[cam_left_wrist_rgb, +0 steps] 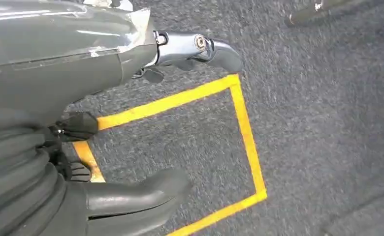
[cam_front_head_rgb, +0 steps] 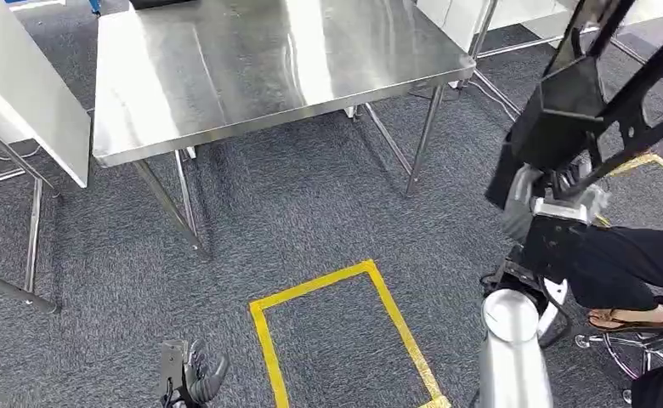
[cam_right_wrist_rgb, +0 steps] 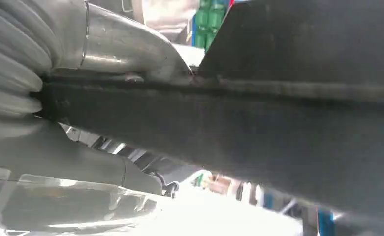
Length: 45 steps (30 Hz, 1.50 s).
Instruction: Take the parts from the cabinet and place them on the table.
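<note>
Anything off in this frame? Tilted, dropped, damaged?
Nothing dropped or visibly damaged. The right robot hand grips the black part, which is raised and tilted, off to the right of the steel table rather than over it. The left robot hand hangs low, holding nothing.

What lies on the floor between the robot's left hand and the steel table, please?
In the head view, grey carpet and a yellow tape rectangle lie between the left hand and the steel table.

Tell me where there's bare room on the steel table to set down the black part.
The steel table is bare across its middle and near edge. A dark object sits at the far edge. The right hand holds the black part off to the table's right.
</note>
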Motion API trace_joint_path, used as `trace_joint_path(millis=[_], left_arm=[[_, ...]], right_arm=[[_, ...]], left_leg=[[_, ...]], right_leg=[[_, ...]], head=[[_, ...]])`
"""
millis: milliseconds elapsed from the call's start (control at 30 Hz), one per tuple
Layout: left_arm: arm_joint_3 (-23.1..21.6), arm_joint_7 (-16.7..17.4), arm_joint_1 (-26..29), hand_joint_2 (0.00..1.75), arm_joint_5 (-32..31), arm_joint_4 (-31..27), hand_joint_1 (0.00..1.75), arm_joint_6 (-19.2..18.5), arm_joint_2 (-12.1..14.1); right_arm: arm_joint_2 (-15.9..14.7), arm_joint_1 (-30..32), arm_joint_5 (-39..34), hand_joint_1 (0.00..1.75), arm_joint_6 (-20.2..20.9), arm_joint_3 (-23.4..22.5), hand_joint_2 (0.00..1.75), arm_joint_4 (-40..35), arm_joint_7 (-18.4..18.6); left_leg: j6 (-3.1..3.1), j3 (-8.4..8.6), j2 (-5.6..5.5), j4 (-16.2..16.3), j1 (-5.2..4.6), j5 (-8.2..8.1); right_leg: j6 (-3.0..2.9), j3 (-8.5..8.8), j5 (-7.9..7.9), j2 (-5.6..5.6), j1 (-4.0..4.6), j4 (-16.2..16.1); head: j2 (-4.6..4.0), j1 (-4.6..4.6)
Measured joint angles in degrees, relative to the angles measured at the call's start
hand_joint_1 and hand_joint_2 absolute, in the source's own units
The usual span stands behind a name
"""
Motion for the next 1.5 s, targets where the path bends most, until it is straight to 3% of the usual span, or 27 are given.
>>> trace_joint_path(millis=[100,367,467,500,567,633,667,700,733,767,833,867,900,967,1033,1067,1100,1167,1200,1233,1267,1333,1367,1400,1500], left_arm=[[0.3,0.0,-0.1,1.75,-0.1,-0.3,0.00,0.1,-0.1],[1.2,0.0,-0.4,1.75,-0.2,-0.9,0.00,0.1,-0.1],[1.7,0.0,-0.4,1.75,-0.8,-1.0,0.00,0.0,0.0],[1.9,0.0,-0.5,1.75,-1.0,-1.1,0.00,0.0,-0.1],[2.4,0.0,-0.8,1.75,-1.3,-1.2,0.00,0.0,-0.3],[2.7,0.0,-0.9,1.75,-1.4,-1.2,0.00,-0.3,-0.5],[2.8,0.0,-0.9,1.75,-1.4,-1.2,0.00,-0.4,-0.5],[2.9,0.0,-0.8,1.75,-1.4,-1.2,0.00,-0.4,-0.6],[2.9,0.0,-0.8,1.75,-1.4,-1.2,0.00,-0.4,-0.6],[3.0,0.0,-0.8,1.75,-1.4,-1.2,0.00,-0.4,-0.6],[3.2,0.0,-0.8,1.75,-1.4,-1.2,0.00,-0.5,-0.8],[3.3,0.0,-0.8,1.75,-1.4,-1.2,0.00,-0.5,-0.7],[3.5,0.0,-0.8,1.75,-1.5,-1.2,0.00,-0.5,-0.8],[3.8,0.0,-0.7,1.75,-1.9,-1.2,0.00,-0.5,-0.8],[4.0,0.1,-0.7,1.75,-2.3,-1.2,0.00,-0.5,-0.8],[4.1,0.1,-0.7,1.75,-2.5,-1.2,0.00,-0.5,-0.9],[4.2,0.1,-0.7,1.75,-2.6,-1.2,0.00,-0.5,-0.9],[4.2,0.1,-0.5,1.75,-2.6,-1.2,0.00,-0.5,-0.9],[4.3,0.2,-0.4,1.75,-2.6,-1.2,0.00,-0.5,-0.9],[4.3,0.2,-0.3,1.75,-2.6,-1.2,0.00,-0.5,-0.9],[4.3,0.2,-0.3,1.75,-2.6,-1.2,0.00,-0.5,-0.9],[4.3,0.2,-0.3,1.75,-2.6,-1.2,0.00,-0.5,-0.9],[4.3,0.2,-0.4,1.75,-2.7,-1.2,0.00,-0.5,-0.9],[4.3,0.2,-0.4,1.75,-2.8,-1.2,0.00,-0.5,-0.9],[4.3,0.2,-0.4,1.75,-3.1,-1.2,0.00,-0.6,-0.9]], right_arm=[[0.9,-1.3,0.5,1.75,-0.1,0.1,1.75,1.4,-0.2],[2.4,-3.7,1.4,1.75,-0.1,0.5,1.75,3.7,-0.2],[3.1,-4.3,1.8,1.75,-0.1,0.6,1.75,4.3,-0.3],[3.3,-4.5,2.0,1.75,-0.1,0.6,1.75,4.4,-0.3],[3.4,-4.9,2.3,1.75,-0.1,0.5,1.75,4.6,-0.4],[3.3,-5.0,2.4,1.75,-0.1,0.5,1.75,4.9,-0.4],[3.3,-5.0,2.4,1.75,-0.1,0.5,1.75,5.2,-0.4],[3.3,-5.0,2.4,1.75,-0.1,0.5,1.75,5.5,-0.4],[3.3,-5.0,2.4,1.75,-0.1,0.4,1.75,5.8,-0.4],[3.3,-5.1,2.4,1.75,-0.1,0.5,1.75,6.0,-0.4],[3.3,-5.4,2.4,1.75,-0.1,0.5,1.75,6.2,-0.4],[3.3,-5.6,2.4,1.75,-0.1,0.5,1.75,6.5,-0.4],[3.3,-5.6,2.4,1.75,0.0,0.5,1.75,6.6,-0.4],[3.3,-5.7,2.4,1.75,0.0,0.5,1.75,6.8,-0.4],[3.3,-5.8,2.4,1.75,-0.1,0.5,1.75,6.9,-0.4],[3.4,-5.8,2.4,1.75,-0.1,0.5,1.75,6.9,-0.4],[3.4,-5.9,2.4,1.75,0.0,0.5,1.75,6.9,-0.4],[3.4,-5.8,2.4,1.75,0.0,0.5,1.75,7.1,-0.5],[3.4,-5.7,2.4,1.75,0.0,0.5,1.75,7.3,-0.5],[3.4,-5.6,2.4,1.75,0.0,0.5,1.75,7.3,-0.5],[3.4,-5.7,2.4,1.75,-0.1,0.5,1.75,7.4,-0.5],[3.4,-5.7,2.4,1.75,0.0,0.5,1.75,7.4,-0.5],[3.4,-5.8,2.4,1.75,0.0,0.5,1.75,7.4,-0.5],[3.4,-6.0,2.4,1.75,0.0,0.5,1.75,7.5,-0.5],[3.5,-6.0,2.4,1.75,-0.1,0.6,1.75,7.5,-0.5]], left_leg=[[0.08,-0.05,-0.27,0.0,-0.08,-0.02],[1.34,-0.19,-0.29,0.4,-0.65,-0.49],[2.15,-0.30,-0.52,0.4,-0.83,-0.71],[2.63,0.32,-0.64,-0.5,-0.48,-0.34],[3.13,1.09,-0.76,-1.2,0.06,0.04],[3.27,1.20,-1.13,-1.2,0.08,-0.02],[3.31,1.18,-1.37,-1.2,0.07,-0.08],[3.19,1.22,-1.70,-1.2,0.08,-0.17],[3.07,1.34,-1.96,-1.1,0.13,-0.26],[2.82,1.53,-2.24,-1.1,0.21,-0.43],[1.98,1.85,-2.72,-0.5,0.46,-1.10],[1.40,1.61,-2.88,0.0,-0.01,-1.58],[1.23,1.53,-2.87,0.0,0.07,-1.68],[1.00,1.69,-2.85,-0.4,0.29,-1.62],[0.35,1.62,-2.26,0.5,0.49,-2.44],[-0.06,0.48,-1.59,2.9,0.59,-3.82],[-0.36,-1.62,-1.27,6.9,0.74,-5.85],[-0.66,-6.81,-0.95,15.7,0.80,-8.88],[-0.66,-8.47,-0.91,17.6,0.80,-8.75],[-0.49,-8.65,-0.90,16.7,0.79,-7.12],[-0.25,-7.71,-0.90,14.0,0.77,-4.79],[0.80,-2.81,-0.84,3.2,0.59,1.41],[1.35,-1.46,-0.64,0.7,0.38,1.46],[1.38,-1.40,-0.57,0.2,0.06,1.16],[1.90,-1.17,-0.91,-0.1,-0.35,0.92]], right_leg=[[0.25,0.24,0.16,-0.22,-0.12,-0.5],[1.26,0.39,0.48,-0.22,-0.57,-0.9],[2.00,0.54,0.47,-0.44,-0.73,-1.3],[2.30,0.63,0.28,-0.50,-0.52,-1.3],[1.92,-1.32,-1.44,1.00,-0.68,2.6],[1.43,-6.41,-4.78,1.69,-0.69,12.1],[1.48,-8.86,-5.81,1.77,-0.69,16.1],[1.80,-10.12,-5.51,1.78,-0.73,17.4],[2.27,-9.76,-4.23,1.79,-0.81,15.7],[2.85,-8.07,-2.15,1.78,-0.90,11.7],[3.81,-3.04,2.51,1.81,-1.15,0.8],[3.22,-2.25,2.37,1.96,-0.71,0.1],[2.48,-2.39,2.54,1.95,-0.72,-0.2],[1.62,-2.41,2.46,1.97,-0.29,-0.2],[1.11,-2.04,2.42,2.02,-0.92,-0.4],[0.71,-1.79,2.24,2.00,-0.91,-0.4],[0.31,-1.70,2.09,1.97,-0.82,-0.4],[-0.10,-1.49,1.80,1.94,-0.64,-0.3],[-0.30,-1.32,1.64,1.94,-0.55,-0.3],[-0.40,-1.02,1.45,1.96,-0.47,-0.3],[-0.45,-0.70,1.24,1.97,-0.40,-0.3],[-0.29,0.33,0.56,2.00,-0.22,-0.4],[-0.14,0.45,0.34,1.99,-0.19,-0.4],[0.20,0.36,0.13,2.03,0.35,-0.4],[1.08,0.79,-0.15,1.82,-0.02,-0.9]], head=[[0.00,0.00],[0.00,-0.07],[0.00,-0.09],[0.00,-0.07],[0.00,0.13],[0.00,0.48],[0.00,0.50],[0.00,0.61],[0.00,0.59],[0.00,0.63],[0.00,0.68],[0.00,0.80],[0.00,0.76],[0.00,0.70],[0.00,0.65],[0.00,-0.02],[0.00,-0.09],[0.00,-0.16],[0.00,-0.22],[0.00,-0.29],[0.00,-0.26],[0.00,-0.31],[0.00,-0.25],[0.00,-0.22],[0.00,-0.35]])
